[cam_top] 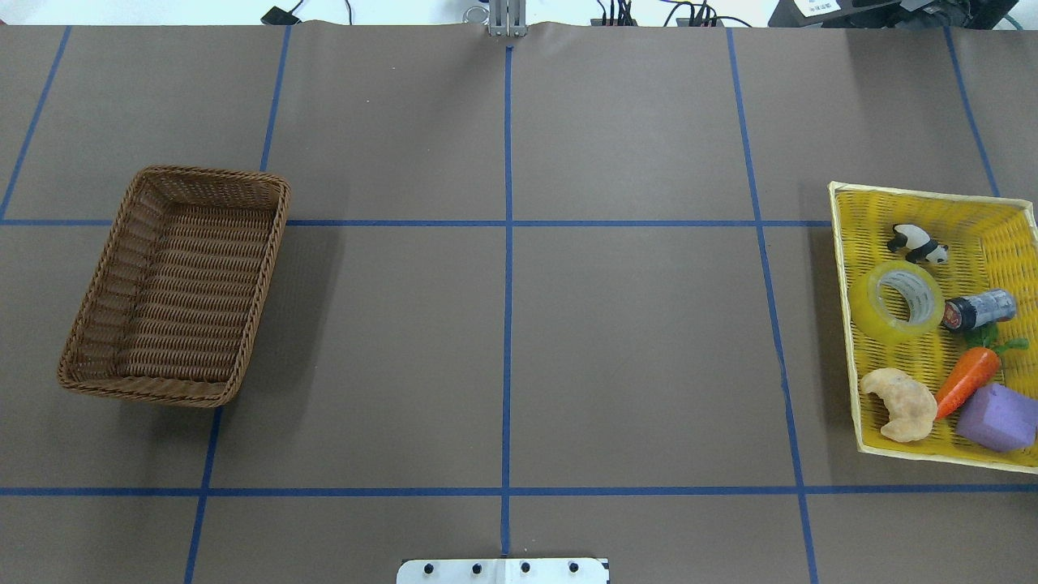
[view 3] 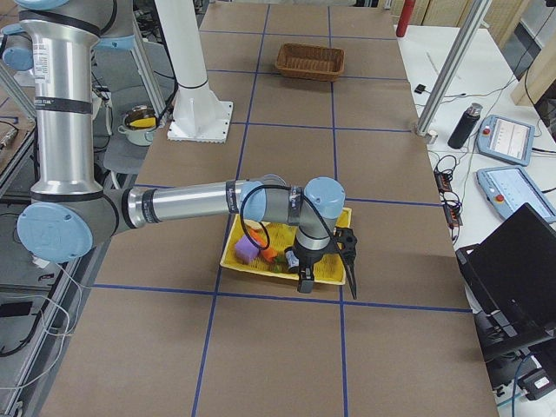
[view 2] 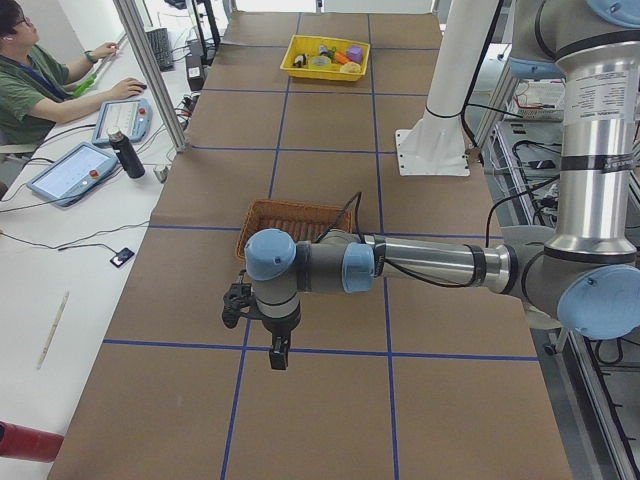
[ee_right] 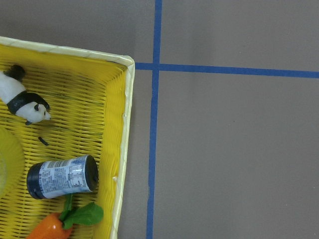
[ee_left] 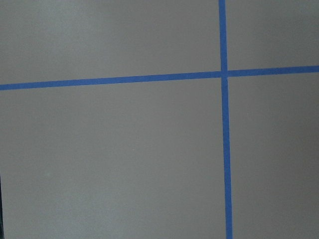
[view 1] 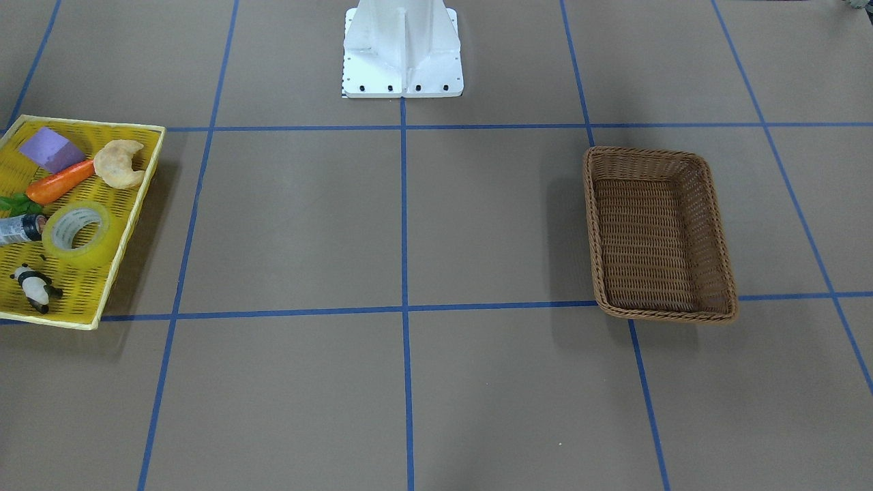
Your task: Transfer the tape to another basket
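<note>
Beside the small bottle in the yellow mesh tray, the tape lies flat. The right gripper should pinch one wall through the core; its opening cannot be told.

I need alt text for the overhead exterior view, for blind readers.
A roll of yellow tape lies in a yellow mesh tray at the right edge, beside a toy panda, a small can, a carrot, a croissant and a purple block. An empty brown wicker basket stands at the left.

Yellow tray, panda figure, carrot, croissant, purple block, dark canister
</note>
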### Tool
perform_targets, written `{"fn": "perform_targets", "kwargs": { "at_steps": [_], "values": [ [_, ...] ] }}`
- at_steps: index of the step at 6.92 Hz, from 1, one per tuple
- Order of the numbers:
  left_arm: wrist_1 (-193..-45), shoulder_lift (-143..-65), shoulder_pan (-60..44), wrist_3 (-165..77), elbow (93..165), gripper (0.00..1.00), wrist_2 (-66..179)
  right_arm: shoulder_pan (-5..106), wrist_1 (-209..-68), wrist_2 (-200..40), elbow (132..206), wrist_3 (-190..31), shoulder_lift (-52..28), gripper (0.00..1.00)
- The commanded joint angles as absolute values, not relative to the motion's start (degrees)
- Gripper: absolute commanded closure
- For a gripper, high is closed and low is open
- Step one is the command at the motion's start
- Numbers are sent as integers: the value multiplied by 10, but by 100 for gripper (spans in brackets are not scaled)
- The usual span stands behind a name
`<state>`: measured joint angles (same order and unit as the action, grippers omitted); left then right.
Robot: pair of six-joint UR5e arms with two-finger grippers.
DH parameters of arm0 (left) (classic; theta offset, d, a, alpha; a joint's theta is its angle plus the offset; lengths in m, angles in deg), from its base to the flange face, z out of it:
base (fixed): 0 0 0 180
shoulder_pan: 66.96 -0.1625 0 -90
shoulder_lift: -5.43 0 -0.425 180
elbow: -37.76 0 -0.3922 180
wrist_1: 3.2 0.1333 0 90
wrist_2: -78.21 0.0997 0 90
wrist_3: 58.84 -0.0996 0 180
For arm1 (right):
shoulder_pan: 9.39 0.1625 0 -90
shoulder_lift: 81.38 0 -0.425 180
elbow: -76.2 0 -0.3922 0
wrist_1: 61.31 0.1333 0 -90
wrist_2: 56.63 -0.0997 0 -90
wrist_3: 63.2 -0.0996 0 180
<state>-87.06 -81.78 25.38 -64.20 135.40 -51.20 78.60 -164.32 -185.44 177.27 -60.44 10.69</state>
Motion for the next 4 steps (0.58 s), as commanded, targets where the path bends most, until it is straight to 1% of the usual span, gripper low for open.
{"fn": "perform_targets", "kwargs": {
  "at_steps": [1, 4],
  "values": [
    [-877, -818, 253, -648, 1356, 1, -511, 786, -1643, -1855, 1774, -605, 106, 0],
    [-877, -817, 253, -648, 1345, 1, -510, 786, -1642, -1855, 1773, -605, 107, 0]
  ]
}}
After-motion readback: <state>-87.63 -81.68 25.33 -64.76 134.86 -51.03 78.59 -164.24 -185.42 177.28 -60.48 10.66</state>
